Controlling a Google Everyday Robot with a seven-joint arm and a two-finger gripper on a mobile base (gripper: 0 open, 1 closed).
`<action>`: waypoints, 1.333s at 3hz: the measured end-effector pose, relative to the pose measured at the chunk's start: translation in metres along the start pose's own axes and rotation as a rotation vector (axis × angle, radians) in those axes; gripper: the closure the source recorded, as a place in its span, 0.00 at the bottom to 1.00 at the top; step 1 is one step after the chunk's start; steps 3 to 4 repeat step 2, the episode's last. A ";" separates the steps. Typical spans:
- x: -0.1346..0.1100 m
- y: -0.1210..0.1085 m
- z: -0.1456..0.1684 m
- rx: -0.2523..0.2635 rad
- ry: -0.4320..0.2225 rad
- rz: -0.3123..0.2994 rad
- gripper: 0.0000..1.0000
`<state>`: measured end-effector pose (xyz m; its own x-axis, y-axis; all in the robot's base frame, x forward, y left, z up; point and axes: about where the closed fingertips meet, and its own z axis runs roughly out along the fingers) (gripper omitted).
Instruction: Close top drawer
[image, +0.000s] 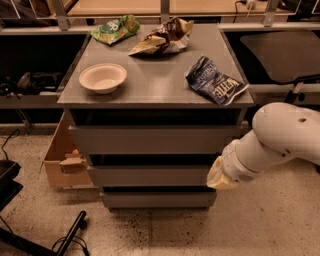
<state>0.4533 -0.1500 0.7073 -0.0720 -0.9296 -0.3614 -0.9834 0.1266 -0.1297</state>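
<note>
Three grey drawer fronts are facing the camera in a low grey cabinet that is sitting on a speckled terrazzo floor (165, 235). A black stand leg with a cable (70, 234) is lying across the near left corner.

The white arm (280, 137) is reaching in from the right. Its gripper (221, 176) is hanging just beside the right end of the middle drawer front (150, 176), low against the cabinet's right side. Whether it is clenched or released cannot be told.

Bottom drawer front (157, 199) is sitting lowest. The top drawer (155, 139) is the widest panel, directly under the cabinet top (155, 92), with a dark gap showing above its plain front. The gripper is below it and not touching it.

An open cardboard box (62, 160) is standing on the floor against the cabinet's left side.

On top:
- A pale paper bowl (102, 77) is sitting near the front left.
- A crumpled blue chip bag (215, 80) is lying at front right, showing white lettering that is only partly readable.
- A brown snack bag (162, 37) is lying torn open at back centre.
- A green snack bag (115, 29) is lying at back left, its print too small to read.

Dark shelving is flanking the cabinet on both sides. A metal rail (270, 26) and a wooden counter (200, 6) are running along behind.
</note>
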 end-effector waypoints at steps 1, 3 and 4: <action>0.019 0.014 -0.041 -0.040 0.129 -0.009 1.00; 0.024 0.024 -0.041 -0.076 0.147 -0.010 0.74; 0.024 0.024 -0.041 -0.076 0.147 -0.010 0.74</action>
